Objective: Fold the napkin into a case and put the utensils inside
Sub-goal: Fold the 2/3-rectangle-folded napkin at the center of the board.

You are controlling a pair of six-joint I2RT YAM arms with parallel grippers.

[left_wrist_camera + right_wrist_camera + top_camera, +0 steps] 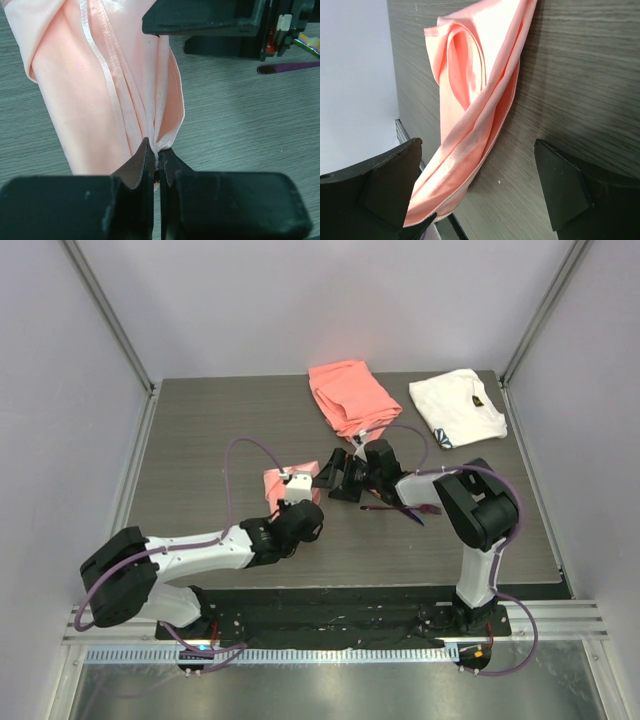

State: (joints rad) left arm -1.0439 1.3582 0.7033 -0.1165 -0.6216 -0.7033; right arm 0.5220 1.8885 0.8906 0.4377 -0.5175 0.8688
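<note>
Grey wood-grain table [200,440]: the left gripper [159,167] pinches the near edge of the folded napkin [100,100], its length running away; the right gripper [477,165], jaws wide, faces its apparently open far end, utensils [395,508] nearby.

The napkin [95,100] is glossy pale pink, the utensils [290,67] iridescent purple, the table [240,130] grey wood-grain

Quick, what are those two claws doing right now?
Left gripper: closed, pinching the pink napkin at its edge.
Right gripper: open, holding nothing.
</note>
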